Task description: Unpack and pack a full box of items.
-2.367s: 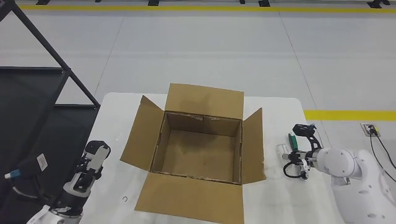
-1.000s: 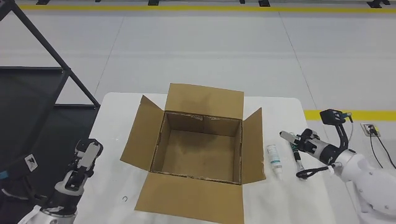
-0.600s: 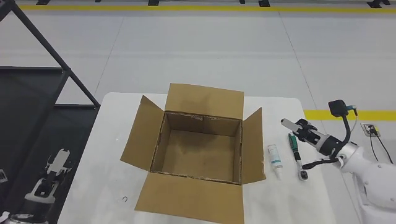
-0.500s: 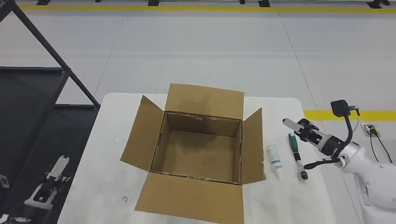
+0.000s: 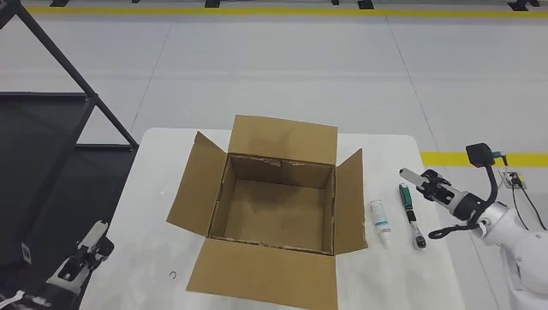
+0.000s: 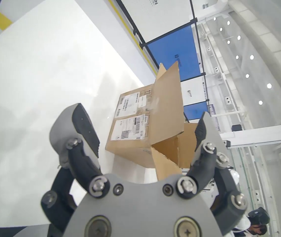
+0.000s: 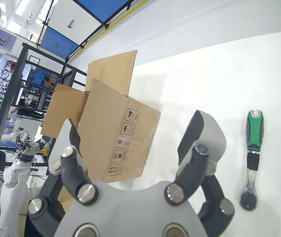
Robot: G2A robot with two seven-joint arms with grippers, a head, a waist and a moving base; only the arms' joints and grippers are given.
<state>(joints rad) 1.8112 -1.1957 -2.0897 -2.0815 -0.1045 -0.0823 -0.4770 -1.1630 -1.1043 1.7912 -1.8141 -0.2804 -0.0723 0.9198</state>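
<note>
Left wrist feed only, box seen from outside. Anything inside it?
Observer: No. The top view shows the box bare inside.
Operator: What's outside it?
Observer: A small white bottle and a green-handled ratchet lie side by side, not touching, on the robot's right of the box.
Operator: Is the right pincer loaded?
Observer: No, it is open and holds nothing, near the ratchet's handle.
</note>
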